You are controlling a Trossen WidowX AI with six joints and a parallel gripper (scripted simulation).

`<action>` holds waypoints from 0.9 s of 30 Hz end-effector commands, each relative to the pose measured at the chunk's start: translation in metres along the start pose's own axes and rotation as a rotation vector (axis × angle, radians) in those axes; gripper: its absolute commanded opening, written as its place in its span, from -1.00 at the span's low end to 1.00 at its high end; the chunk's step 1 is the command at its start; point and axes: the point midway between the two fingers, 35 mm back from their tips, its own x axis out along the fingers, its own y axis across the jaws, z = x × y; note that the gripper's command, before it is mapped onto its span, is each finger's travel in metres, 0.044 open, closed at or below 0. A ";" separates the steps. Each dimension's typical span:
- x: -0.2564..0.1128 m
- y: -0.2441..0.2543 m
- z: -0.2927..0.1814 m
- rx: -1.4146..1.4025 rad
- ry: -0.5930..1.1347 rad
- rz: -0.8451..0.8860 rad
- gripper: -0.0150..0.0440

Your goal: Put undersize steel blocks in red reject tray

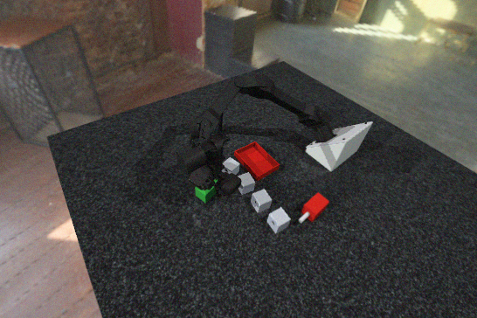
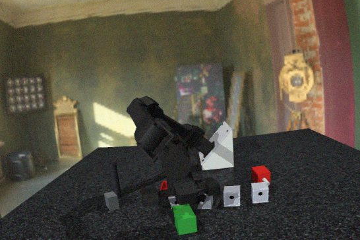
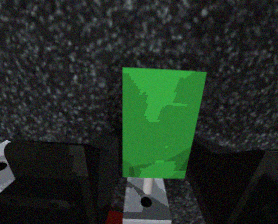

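Hand (image 1: 215, 181) (image 2: 197, 195) (image 3: 150, 129) pinching the green gauge (image 1: 205, 193) (image 2: 185, 219) (image 3: 159, 120), its pin pointing toward a steel block (image 3: 146, 212).

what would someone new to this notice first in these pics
Probably the bright green gauge, held in the tool at the end of the black arm, its pin pointing toward a steel block with a dark hole. Next, the red tray beside the row of pale blocks, and the white wedge-shaped piece farther back on the dark table.
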 end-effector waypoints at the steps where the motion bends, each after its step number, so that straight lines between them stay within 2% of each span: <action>1: -0.029 0.000 0.002 0.004 -0.013 -0.002 -0.49; 20: -0.032 -0.001 -0.004 0.008 0.024 0.002 -0.49; 27: -0.058 0.070 0.016 0.256 0.015 0.010 -0.49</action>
